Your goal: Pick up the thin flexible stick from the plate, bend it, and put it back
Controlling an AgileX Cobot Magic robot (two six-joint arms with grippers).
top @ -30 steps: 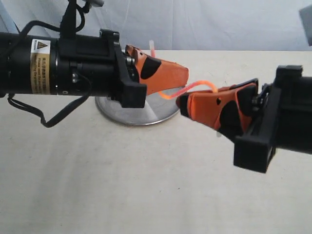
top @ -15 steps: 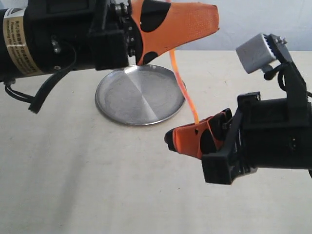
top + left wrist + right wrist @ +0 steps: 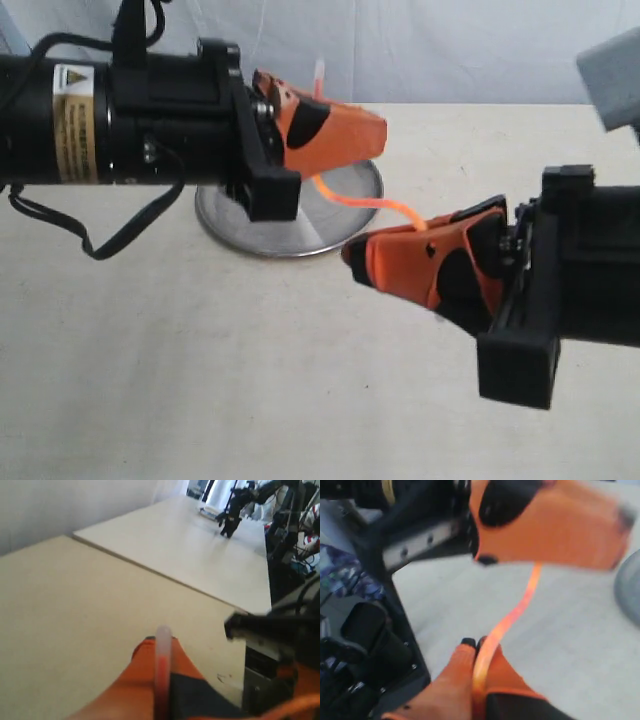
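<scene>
The left claw (image 3: 372,140) is pressed together on the thin flexible stick (image 3: 370,203), and the left wrist view shows the same grip from behind, the two orange fingers (image 3: 145,680) closed with the rod between them. The stick's whitish translucent end (image 3: 162,642) juts out from the upper side of this claw (image 3: 160,652), well back from the tips; in the exterior view it stands up just above the claw. On the claw's underside the orange part of the stick comes out, sags in a smooth curve and runs across the gap to the right claw (image 3: 358,258), meeting it on its upper side a little back from the tips. The right claw is also pinching the stick: in the right wrist view its fingertips (image 3: 462,647) lie close together with the glowing orange rod (image 3: 520,605) caught between them, the rod then rising in a bend toward the left claw's broad orange fingers (image 3: 550,525), which look blurred. The two claws point toward each other, near but not touching, with only the bowed stick joining them. The plate (image 3: 270,248) lies on the pale table (image 3: 200,380) beneath and behind the left claw, its near rim just beside the right claw's tips in the exterior view. The stick is held in the air, clear of the plate.
</scene>
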